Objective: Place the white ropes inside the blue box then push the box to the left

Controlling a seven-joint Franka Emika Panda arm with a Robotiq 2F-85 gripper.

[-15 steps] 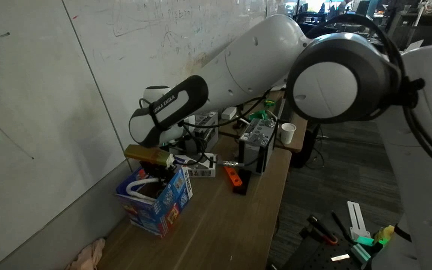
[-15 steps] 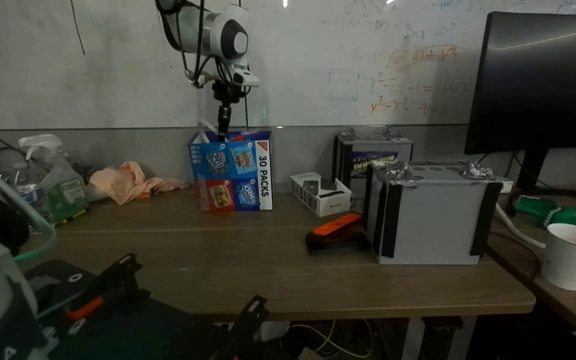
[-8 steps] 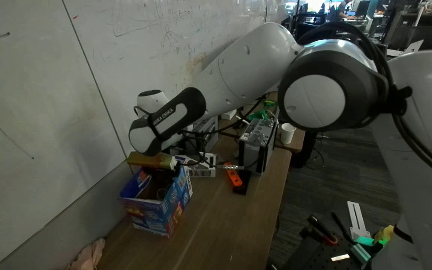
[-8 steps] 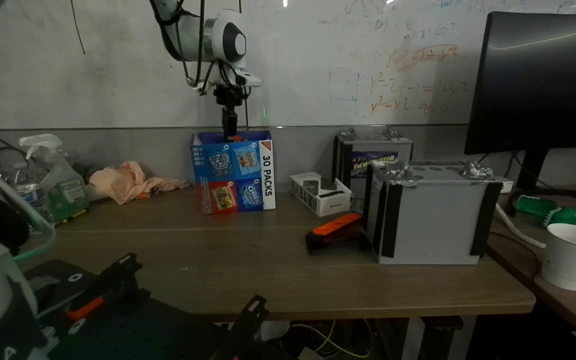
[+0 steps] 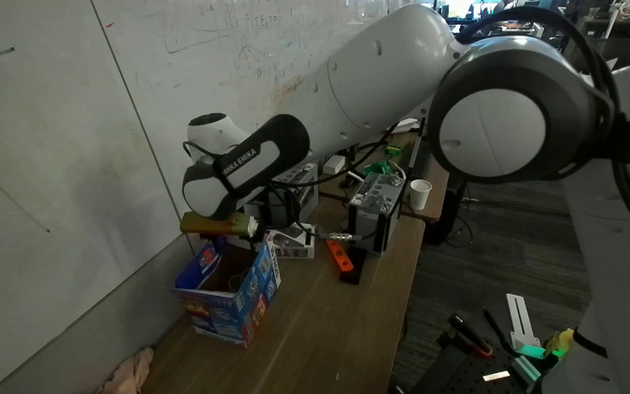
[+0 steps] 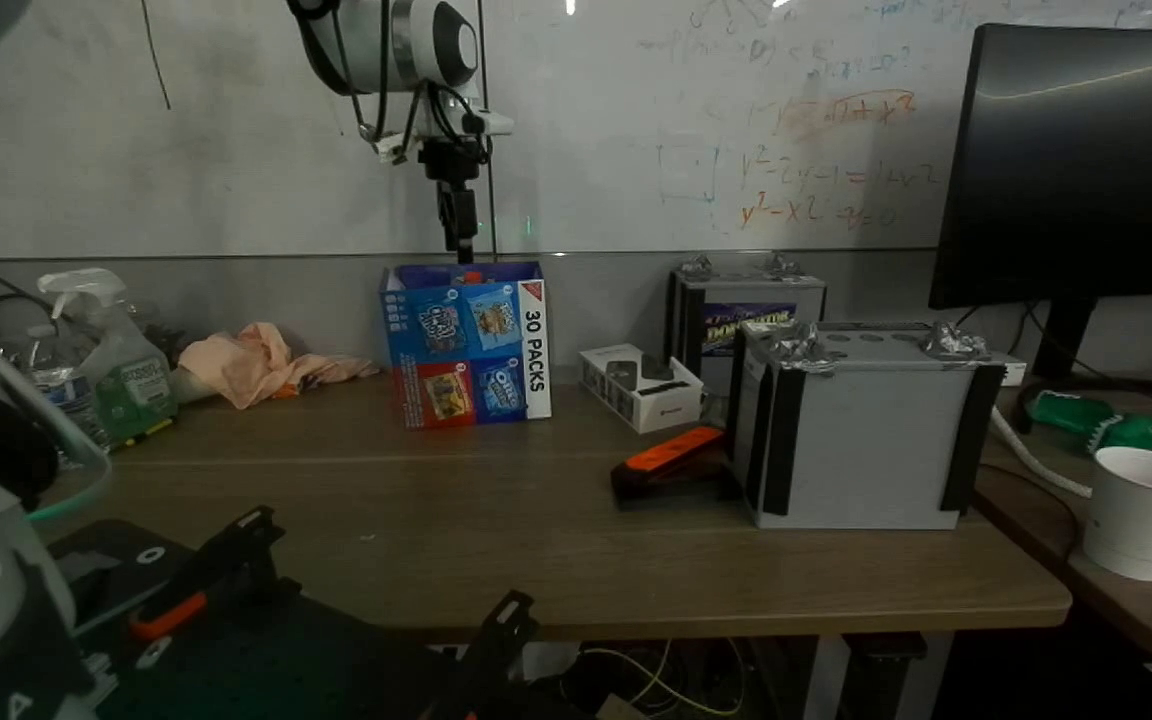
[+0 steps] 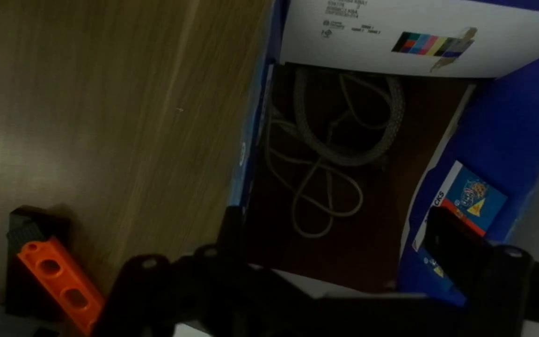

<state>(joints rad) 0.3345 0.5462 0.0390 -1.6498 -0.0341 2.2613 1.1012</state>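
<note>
Inside the blue box (image 6: 466, 345), white ropes (image 7: 351, 158) lie below widely parted, empty fingers (image 7: 457, 243).

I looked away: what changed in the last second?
The gripper opened, let go of the thick white rope, which now lies in the blue box, and rose. The box shifted slightly rightward in both exterior views. The white cup and orange object stayed put.

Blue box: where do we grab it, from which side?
I'd pinch the top edge of the printed wall facing away from the whiteboard, from straight above. The blue box is open-topped, and the wrist view shows that wall nearly edge-on: thin, upright, easy to straddle. The opposite side stands nearer the whiteboard, probably leaving less room. White ropes lie inside, so pinch shallow.
</note>
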